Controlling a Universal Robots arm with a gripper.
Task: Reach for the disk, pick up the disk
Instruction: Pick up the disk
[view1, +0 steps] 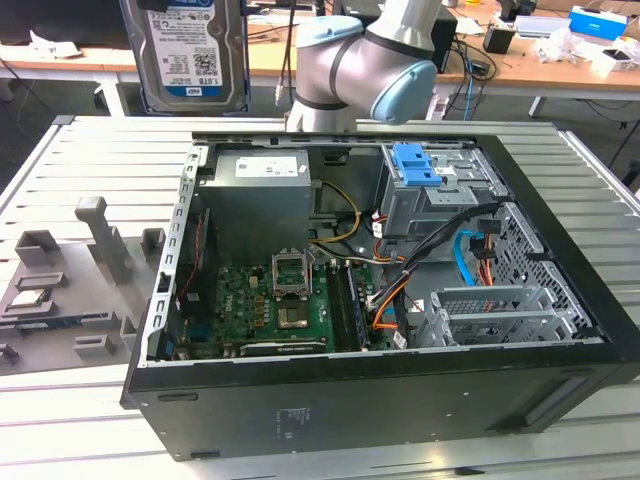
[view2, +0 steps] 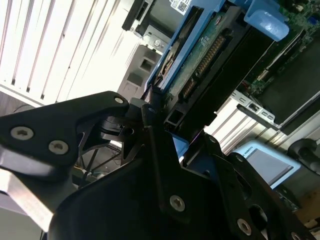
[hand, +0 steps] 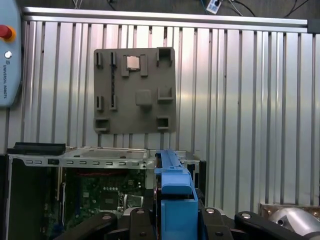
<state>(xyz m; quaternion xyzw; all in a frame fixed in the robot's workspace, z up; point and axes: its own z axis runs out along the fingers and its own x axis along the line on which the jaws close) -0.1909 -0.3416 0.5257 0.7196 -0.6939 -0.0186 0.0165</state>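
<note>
The disk hangs high above the table at the exterior view's upper left, with its silver face and white-and-blue label turned to the camera. In the second wrist view its green circuit-board underside and blue rails run away from my gripper, whose black fingers are shut on its near end. In the first wrist view the disk stands edge-on between the fingers of the gripper. The arm's grey and blue elbow rises behind the case.
The open black computer case lies on the slatted metal table, with a blue bracket atop its drive cage. A grey fixture plate sits at the exterior view's left. Cluttered desks stand behind.
</note>
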